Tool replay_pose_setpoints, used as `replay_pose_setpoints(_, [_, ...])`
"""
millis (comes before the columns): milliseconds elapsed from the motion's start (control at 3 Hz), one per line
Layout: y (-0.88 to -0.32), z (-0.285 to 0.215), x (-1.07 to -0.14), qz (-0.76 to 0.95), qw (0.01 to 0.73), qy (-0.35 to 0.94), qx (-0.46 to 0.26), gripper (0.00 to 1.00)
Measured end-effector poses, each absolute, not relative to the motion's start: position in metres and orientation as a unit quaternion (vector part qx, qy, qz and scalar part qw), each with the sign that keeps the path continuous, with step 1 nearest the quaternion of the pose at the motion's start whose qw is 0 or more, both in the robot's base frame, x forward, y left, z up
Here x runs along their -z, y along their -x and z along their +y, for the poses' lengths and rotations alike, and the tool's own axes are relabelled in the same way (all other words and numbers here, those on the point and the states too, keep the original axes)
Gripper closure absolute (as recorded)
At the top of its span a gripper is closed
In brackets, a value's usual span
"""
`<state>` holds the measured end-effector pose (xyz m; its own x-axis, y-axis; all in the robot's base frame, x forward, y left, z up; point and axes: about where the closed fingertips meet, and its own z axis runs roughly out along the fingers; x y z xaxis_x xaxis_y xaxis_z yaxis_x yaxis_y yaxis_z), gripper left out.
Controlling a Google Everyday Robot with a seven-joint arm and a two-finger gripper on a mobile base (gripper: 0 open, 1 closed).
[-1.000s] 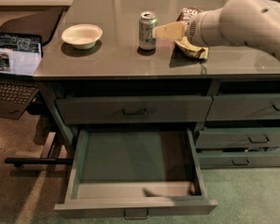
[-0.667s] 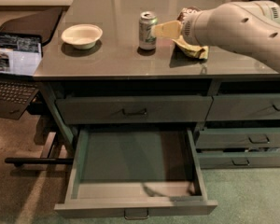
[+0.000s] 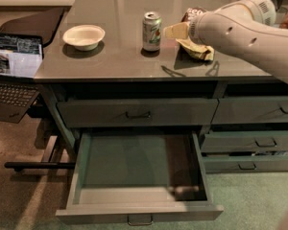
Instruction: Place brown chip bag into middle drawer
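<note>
The brown chip bag (image 3: pixel 198 50) lies on the grey countertop right of a soda can; I see its tan edge and a bit of dark brown top, the rest hidden by my arm. My gripper (image 3: pixel 175 31) sits over the bag's left end, between the can and the bag. It does not grip the bag. The middle drawer (image 3: pixel 134 164) is pulled out wide below the counter, its dark floor bare.
A green-silver soda can (image 3: pixel 151 30) stands just left of the gripper. A white bowl (image 3: pixel 83 36) sits at the counter's left. An open laptop (image 3: pixel 12 66) is at far left. The top drawer (image 3: pixel 137 113) and the right-hand drawers (image 3: pixel 252 143) are closed.
My arm's forearm has swung and now fills more of the right side. The gripper end stays over the bag. The bag, can and drawer have not moved.
</note>
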<state>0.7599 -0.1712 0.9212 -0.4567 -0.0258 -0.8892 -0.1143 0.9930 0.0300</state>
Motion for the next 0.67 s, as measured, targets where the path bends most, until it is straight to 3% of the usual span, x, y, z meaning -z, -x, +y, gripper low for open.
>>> replay_pose_setpoints(333, [-0.778,-0.187,-0.897,0.867,0.498,0.033,-0.017,0.0])
replay_pose_setpoints(667, [-0.793,-0.196,-0.872,0.882,0.47,0.025,-0.004,0.17])
